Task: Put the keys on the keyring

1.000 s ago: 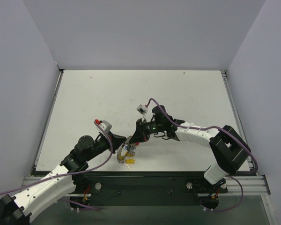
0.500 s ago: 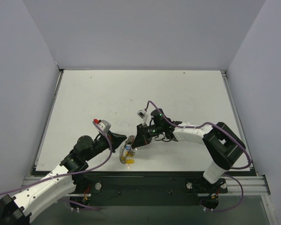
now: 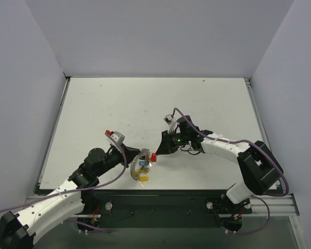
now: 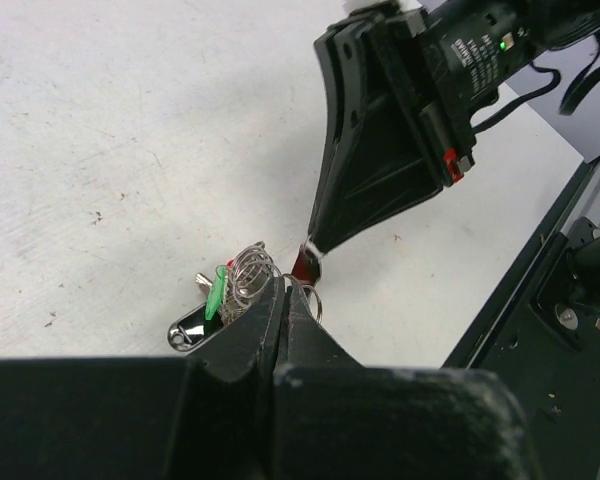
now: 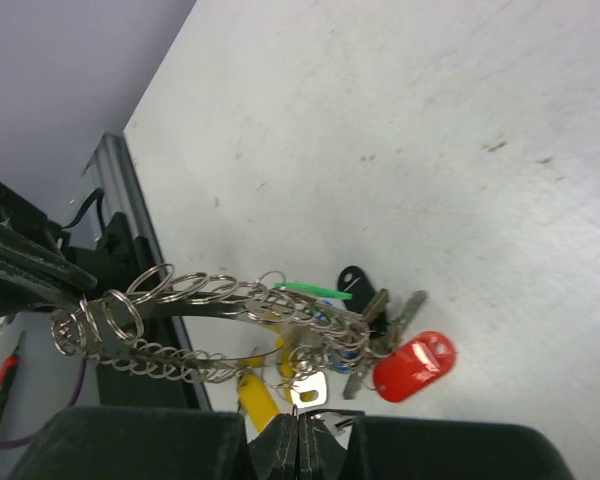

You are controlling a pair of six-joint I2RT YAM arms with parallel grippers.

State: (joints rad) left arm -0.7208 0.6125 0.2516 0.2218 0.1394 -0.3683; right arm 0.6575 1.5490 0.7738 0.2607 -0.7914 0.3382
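Overhead, I see the keyring (image 5: 195, 287) near the front edge of the table (image 3: 145, 104), between my two arms, with the left gripper (image 4: 286, 292) closed tight on the hoop's bumpy rim. Right gripper (image 5: 298, 428): jaws nearly together, pinching a small silvery piece in the bunch of keys (image 5: 375, 335) that hangs at the hoop. Right wrist view: red head (image 5: 412, 367) off to one side of my fingertips, yellow head (image 5: 255, 395) on the other, green head (image 5: 315, 290) and black head (image 5: 352, 278) beyond the hoop's rim
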